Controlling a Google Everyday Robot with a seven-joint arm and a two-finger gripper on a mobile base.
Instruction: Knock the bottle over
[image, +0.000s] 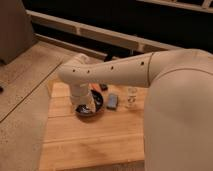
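Hanging over the black bowl (101, 107), left on the wooden table (90, 142), the gripper (84, 106) is apart from the upright bottle (131, 98), which stands right of the blue block (112, 101); spread or closed, can't tell. Approach step, I'd say: next needs a rightward sweep into the bottle. Bowl contents are hidden.

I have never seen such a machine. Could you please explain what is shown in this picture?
The thick cream-coloured tube is the robot's right arm. It reaches in from the right and then bends down. The gripper, the hand at its end, hangs well above a black round bowl. It holds nothing. This is the only picture, and it looks down from close beside the arm. On the light wooden table, a flat blue block lies right of the bowl. Further right, a small clear plastic bottle stands upright, apart from the gripper.
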